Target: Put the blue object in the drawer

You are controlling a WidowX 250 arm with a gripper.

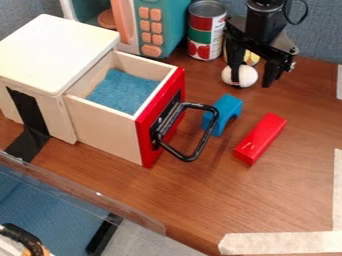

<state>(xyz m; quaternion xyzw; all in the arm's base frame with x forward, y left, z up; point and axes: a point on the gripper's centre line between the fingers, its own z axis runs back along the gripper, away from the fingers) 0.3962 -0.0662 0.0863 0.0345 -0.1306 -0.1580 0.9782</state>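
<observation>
The black gripper [253,80] hangs at the upper right, open, with its two fingers well apart. Behind and to the right of the drawer handle, a blue arch-shaped block [229,105] lies on the table, in front of the gripper and to its left. The wooden drawer [103,127] is pulled out of its white-topped box, showing a blue cloth lining. Its red front carries a black loop handle that stands out close to the blue block.
A white ball [244,76] sits by the gripper's left finger, partly between the fingers. Right of the blue block lies a red block [260,138]. A can [206,31] and a teal toy microwave [159,25] stand behind. A clear panel edge [87,189] crosses the lower left.
</observation>
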